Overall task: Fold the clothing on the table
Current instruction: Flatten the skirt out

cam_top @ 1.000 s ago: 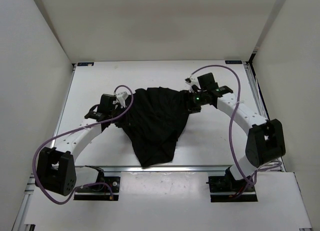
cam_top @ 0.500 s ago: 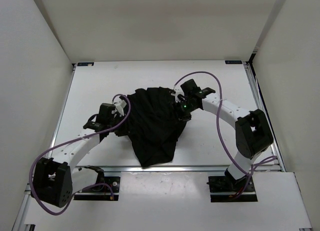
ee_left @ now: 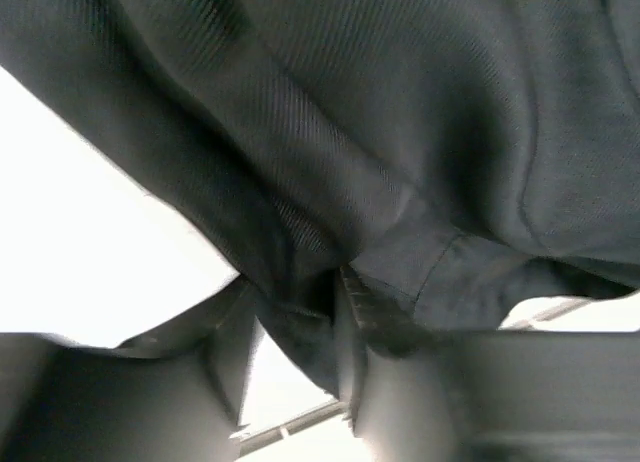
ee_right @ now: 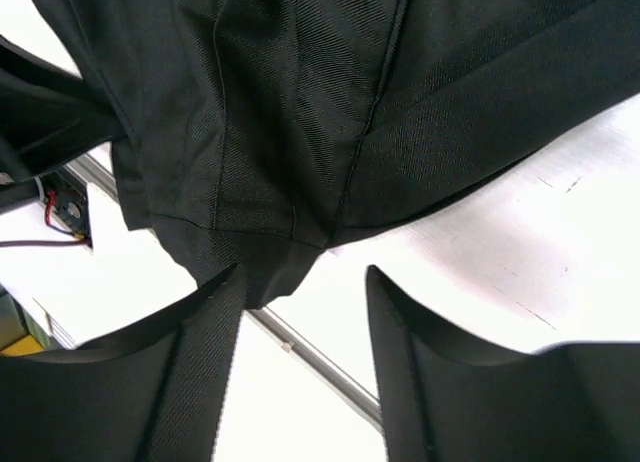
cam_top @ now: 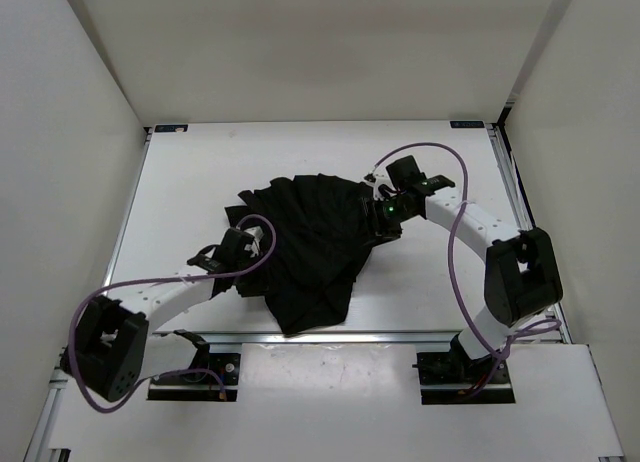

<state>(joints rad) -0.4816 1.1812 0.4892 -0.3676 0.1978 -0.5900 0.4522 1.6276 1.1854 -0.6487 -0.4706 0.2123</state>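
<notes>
Left arm lies low, bent across the near left of the table [cam_top: 190,172]. The left gripper [ee_left: 295,322] has drawn back toward its base, with a fold of the black clothing [cam_top: 310,242] between its parted fingers; whether it grips is unclear. The clothing sits mid-table. Right arm arches in, and the right gripper [ee_right: 303,274], fingers spread, is at the clothing's right edge.

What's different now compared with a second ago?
The left tool drew back toward the near side along the clothing, whose upper left spread wider. The right tool pushed inward, then drew back. The clothing's near tip stayed put.
</notes>
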